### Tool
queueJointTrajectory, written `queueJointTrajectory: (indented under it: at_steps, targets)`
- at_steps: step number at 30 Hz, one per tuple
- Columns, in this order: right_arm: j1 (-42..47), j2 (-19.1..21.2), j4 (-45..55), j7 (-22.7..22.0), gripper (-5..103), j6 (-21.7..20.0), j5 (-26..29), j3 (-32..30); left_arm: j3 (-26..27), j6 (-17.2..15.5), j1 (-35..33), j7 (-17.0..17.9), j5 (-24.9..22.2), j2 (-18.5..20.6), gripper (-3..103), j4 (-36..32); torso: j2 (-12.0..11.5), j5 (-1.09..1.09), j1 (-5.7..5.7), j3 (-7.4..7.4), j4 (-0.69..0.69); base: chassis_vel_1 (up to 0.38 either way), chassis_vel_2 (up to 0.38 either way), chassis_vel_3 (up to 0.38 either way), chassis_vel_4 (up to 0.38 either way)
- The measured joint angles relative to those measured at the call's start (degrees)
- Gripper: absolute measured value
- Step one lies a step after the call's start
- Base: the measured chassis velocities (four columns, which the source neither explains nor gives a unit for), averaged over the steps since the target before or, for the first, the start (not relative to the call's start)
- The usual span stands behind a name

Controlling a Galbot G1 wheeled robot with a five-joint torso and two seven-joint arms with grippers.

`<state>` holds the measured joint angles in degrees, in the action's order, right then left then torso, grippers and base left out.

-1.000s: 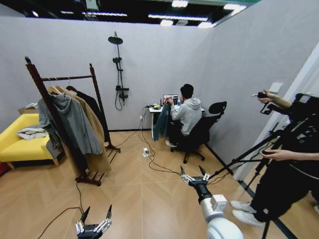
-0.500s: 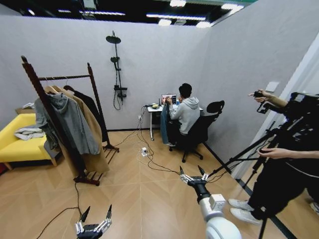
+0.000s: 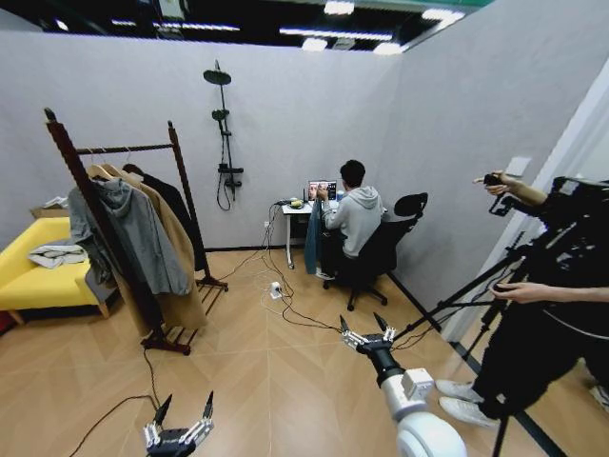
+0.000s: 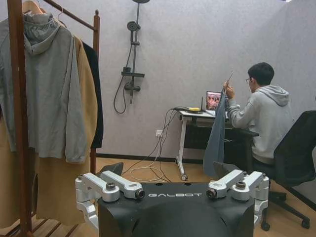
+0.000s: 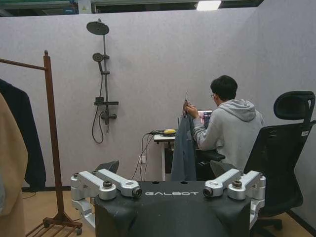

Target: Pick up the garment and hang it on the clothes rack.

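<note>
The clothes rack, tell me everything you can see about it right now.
The clothes rack is tall, freestanding, dark reddish-brown wood: two posts with knob tops, a horizontal top bar and a low slatted base on the wooden floor. It stands upright beside the yellow sofa, near the grey wall. On hangers from its bar hang a grey hooded jacket, a tan coat and a black garment.

Clothes rack (image 3: 119, 233) at left bearing the black garment (image 3: 176, 205), grey hooded jacket (image 3: 133, 233) and tan coat (image 3: 176, 276); both grippers, left (image 3: 178, 427) and right (image 3: 365, 333), spread over the floor (image 3: 276, 381).
</note>
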<state>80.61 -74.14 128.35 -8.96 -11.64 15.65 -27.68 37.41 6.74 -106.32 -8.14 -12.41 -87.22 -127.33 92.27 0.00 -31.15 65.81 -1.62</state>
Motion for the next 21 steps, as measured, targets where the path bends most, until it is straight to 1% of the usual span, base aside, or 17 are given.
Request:
queueJointTrajectory:
  at_steps: [3, 5, 12, 21]
  targets:
    - [0.69, -0.06, 0.32, 0.43, 100, -0.08, 0.10, -0.66, 0.00, 0.00, 0.00, 0.00, 0.00, 0.00, 100, 0.00, 0.00, 0.00, 0.00, 0.00, 0.00, 0.000, 0.000, 0.000, 0.000]
    - [1.47, -0.14, 0.56, 1.51, 100, -0.03, 0.21, -1.54, 0.00, 0.00, 0.00, 0.00, 0.00, 0.00, 100, 0.00, 0.00, 0.00, 0.00, 0.00, 0.00, 0.000, 0.000, 0.000, 0.000]
    - [3.01, -0.88, 1.11, 2.25, 100, 0.42, 1.53, -3.92, 0.00, 0.00, 0.00, 0.00, 0.00, 0.00, 100, 0.00, 0.00, 0.00, 0.00, -0.01, 0.00, 0.000, 0.000, 0.000, 0.000]
    - [2.85, -1.20, 1.17, 2.93, 100, 0.32, 2.48, -4.12, 0.00, 0.00, 0.00, 0.00, 0.00, 0.00, 100, 0.00, 0.00, 0.00, 0.00, 0.00, 0.00, 0.000, 0.000, 0.000, 0.000]
